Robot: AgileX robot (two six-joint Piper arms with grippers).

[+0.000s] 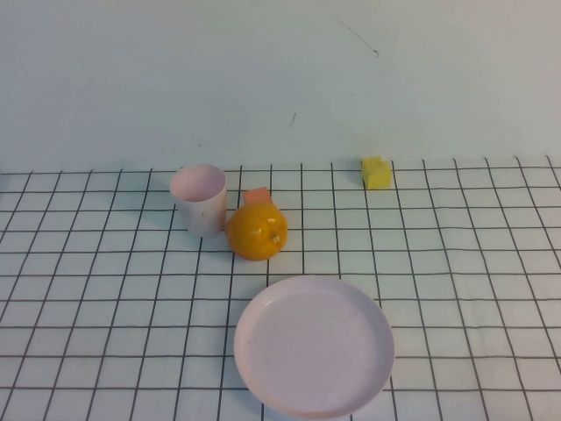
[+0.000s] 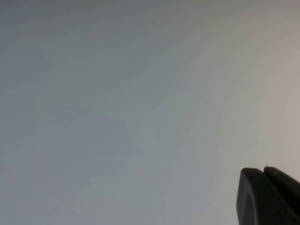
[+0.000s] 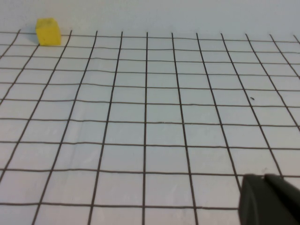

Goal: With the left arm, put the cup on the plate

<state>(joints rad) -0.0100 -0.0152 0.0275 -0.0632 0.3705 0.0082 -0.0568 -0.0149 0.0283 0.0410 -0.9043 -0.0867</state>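
The pale pink cup [image 1: 199,199] stands upright on the checked cloth at the back left of centre, with an orange fruit [image 1: 257,231] right beside it. The large pale pink plate [image 1: 314,345] lies empty at the front centre, apart from the cup. Neither arm shows in the high view. My left gripper [image 2: 263,171] shows only as black fingertips pressed together, empty, facing a blank pale surface; no task object is in that view. My right gripper [image 3: 264,177] is shut and empty, low over the checked cloth.
A small orange block [image 1: 257,196] sits just behind the fruit. A yellow block [image 1: 376,172] sits at the back right by the wall; it also shows in the right wrist view [image 3: 48,31]. A pale wall bounds the table's far edge.
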